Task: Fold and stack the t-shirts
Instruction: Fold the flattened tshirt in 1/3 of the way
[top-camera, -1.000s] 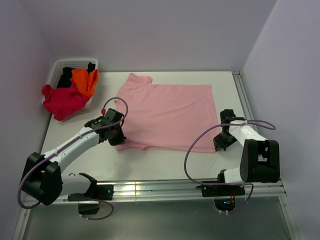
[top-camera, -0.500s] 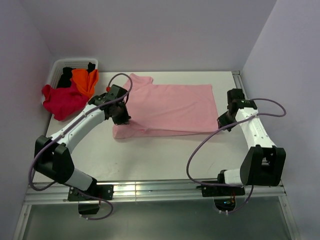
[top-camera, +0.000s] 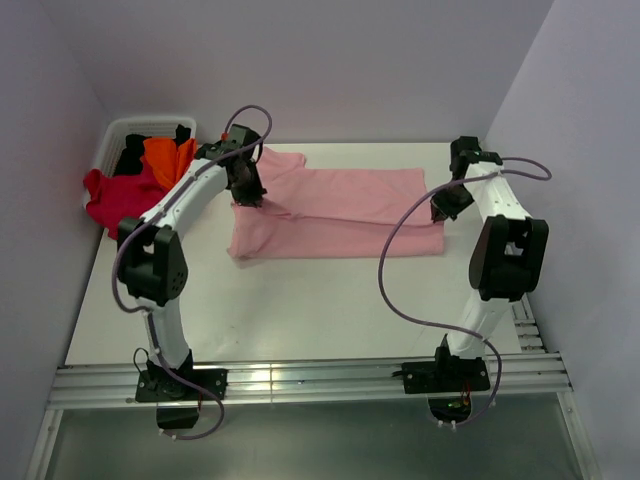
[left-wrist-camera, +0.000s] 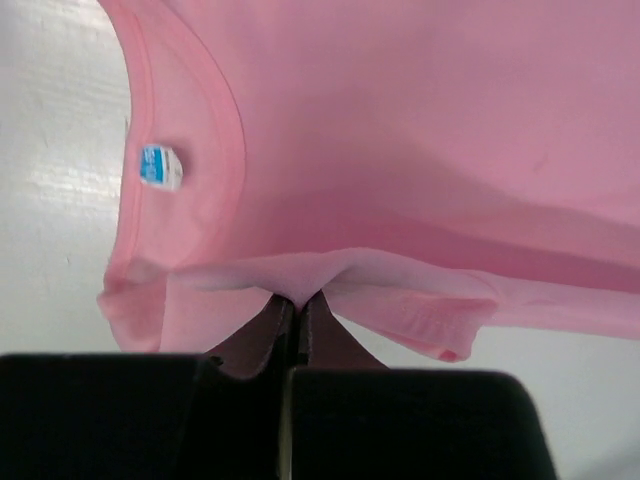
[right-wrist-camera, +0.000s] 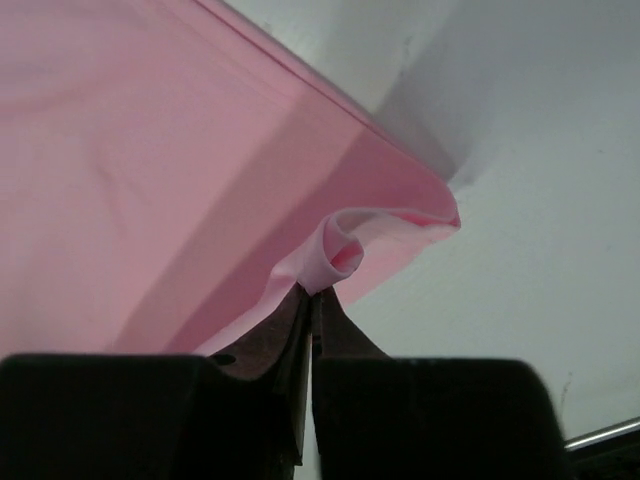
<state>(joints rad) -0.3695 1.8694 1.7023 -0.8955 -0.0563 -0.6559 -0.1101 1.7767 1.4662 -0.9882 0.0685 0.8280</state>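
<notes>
Pink t-shirt (top-camera: 340, 235) lies mid-desk (top-camera: 300, 310), long axis left to right, collar at the left end. Left tool (left-wrist-camera: 297, 300) is clamped on the lifted near edge by the collar, right tool (right-wrist-camera: 312, 292) on the same edge at the hem corner. Far edge sits just beyond both tools, toward the desk's back. Likely next: let go of the edge at both ends.

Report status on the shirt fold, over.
Left end effector shut on pink shirt; right end effector shut on its other end. Shirt doubled over on table. Nothing blocking.
</notes>
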